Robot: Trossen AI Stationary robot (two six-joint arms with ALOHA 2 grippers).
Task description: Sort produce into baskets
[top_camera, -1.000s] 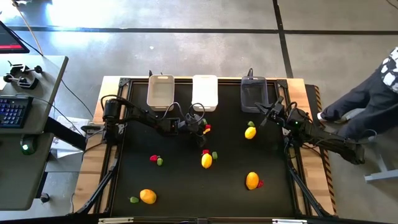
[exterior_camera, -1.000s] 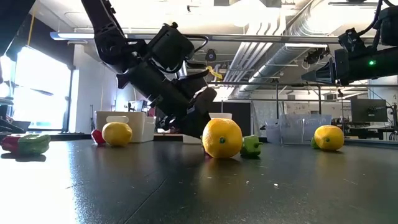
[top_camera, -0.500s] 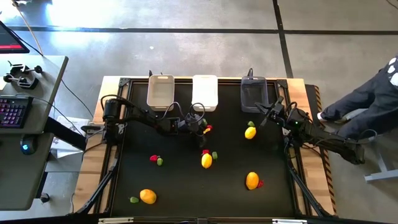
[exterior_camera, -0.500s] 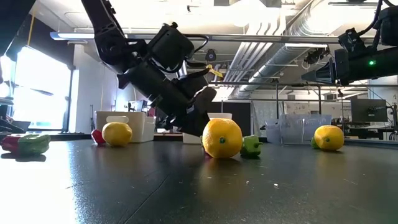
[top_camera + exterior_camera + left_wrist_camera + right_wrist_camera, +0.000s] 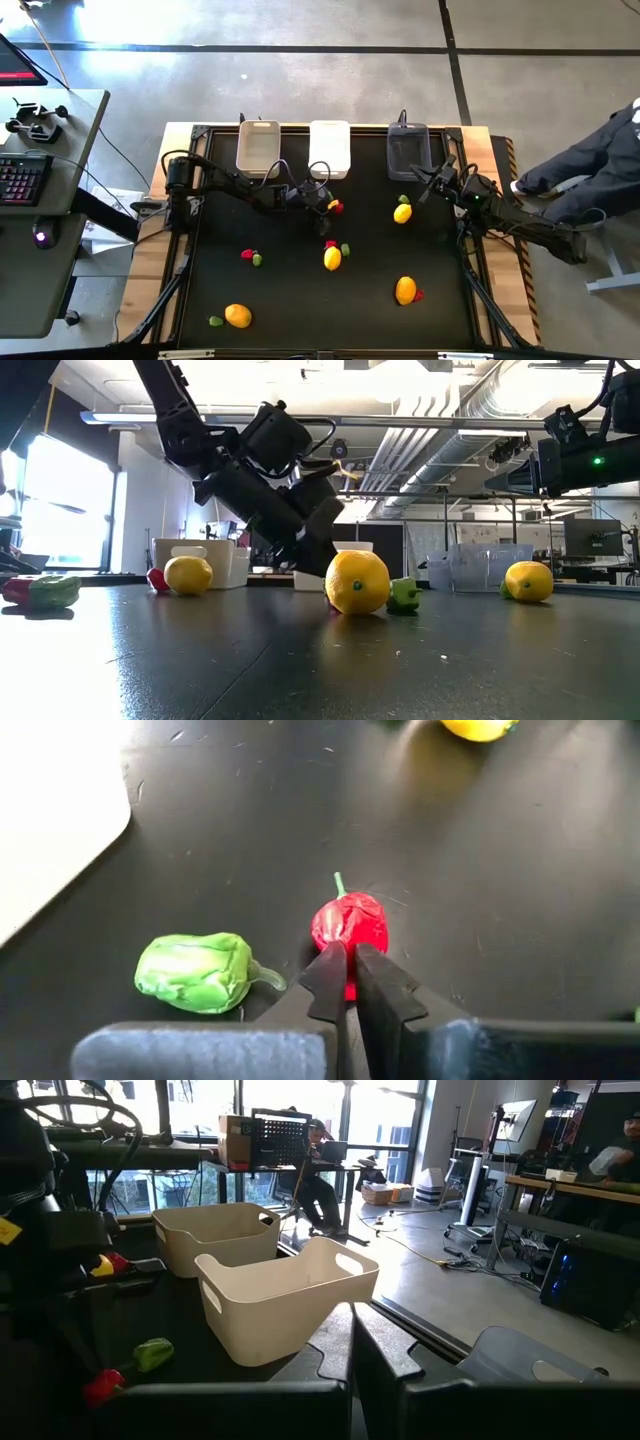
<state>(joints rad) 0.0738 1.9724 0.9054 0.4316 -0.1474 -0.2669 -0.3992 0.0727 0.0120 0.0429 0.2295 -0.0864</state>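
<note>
From above, the left gripper (image 5: pixel 328 205) sits low over the black surface (image 5: pixel 290 290), just in front of the bright white basket (image 5: pixel 329 148), with a small red piece (image 5: pixel 337 208) at its tip. The overhead view alone cannot settle the grip. The left wrist view does: the jaws are pinched together with hardly a gap, their tips pressed against the near side of the red piece (image 5: pixel 349 925), which rests on the surface and is not gripped between them. It also shows a green piece (image 5: pixel 196 971) lying just beside the red one.

The right gripper (image 5: pixel 432 181) waits near the dark grey basket (image 5: pixel 408 150), jaws closed on nothing, as its wrist view shows.

The beige basket (image 5: pixel 258 146) stands to the left of the white one.

Looking level across the surface, a yellow lemon (image 5: pixel 357 581) fills the middle and hides the left gripper's tips (image 5: pixel 318 560); a small green piece (image 5: pixel 404 594) touches its side. From overhead the other fruits lie scattered, well apart: one yellow (image 5: pixel 402 212) near the right arm, two orange ones (image 5: pixel 405 290) (image 5: pixel 237 316) nearer the front edge.
</note>
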